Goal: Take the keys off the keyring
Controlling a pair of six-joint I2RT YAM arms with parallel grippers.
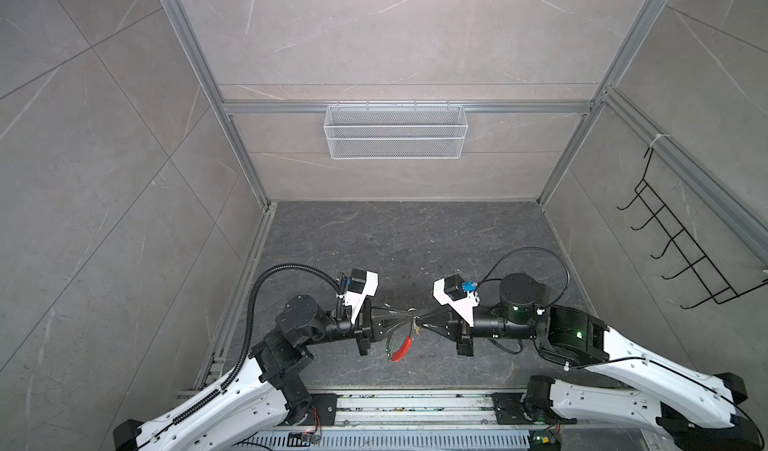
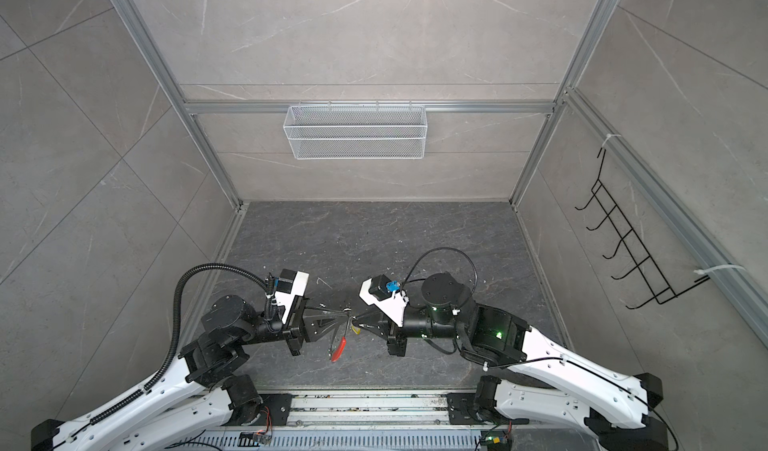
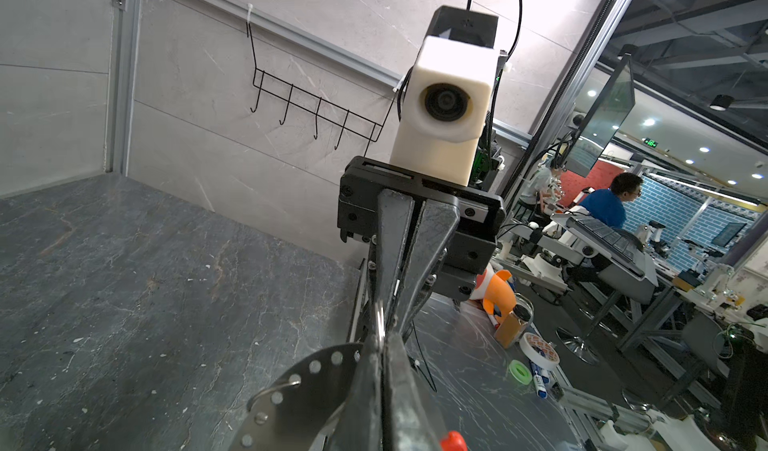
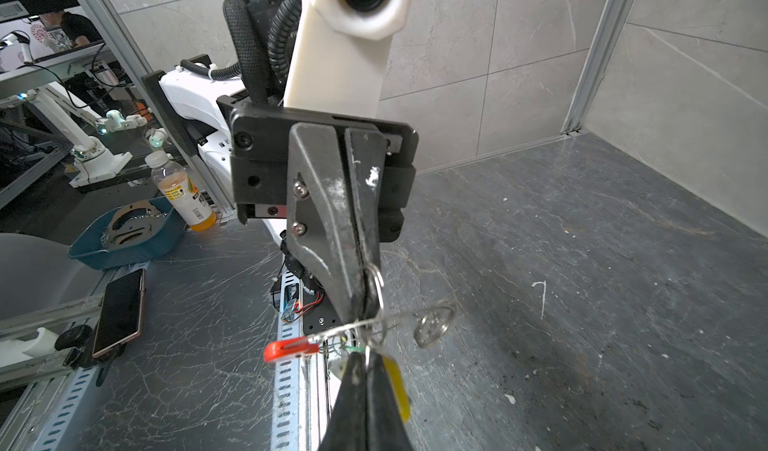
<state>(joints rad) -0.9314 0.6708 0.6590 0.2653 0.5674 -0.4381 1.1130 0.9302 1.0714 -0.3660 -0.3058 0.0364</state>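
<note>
two end effectors meet tip to tip above the counter [image 1: 415, 237] in both top views. the left end effector [image 1: 411, 318] is clenched on the keyring [image 1: 402, 350], its red-sleeved part dangling below, likely to steady the hoop. the right end effector [image 1: 420, 324] is pinched shut right beside it, likely to work a key along the wire.

in the left wrist view the right end effector's jaws press flat together. a green sign [image 3: 650, 142] beyond is too blurred to read.

in the right wrist view the keyring's wire runs into the left tips. one of the keys [image 4: 397, 380], yellow-tagged, lies against the right finger, so the keys seem not yet off. whether a key itself is pinched i cannot tell. the bottle [image 4: 183, 191] label is unreadable.
</note>
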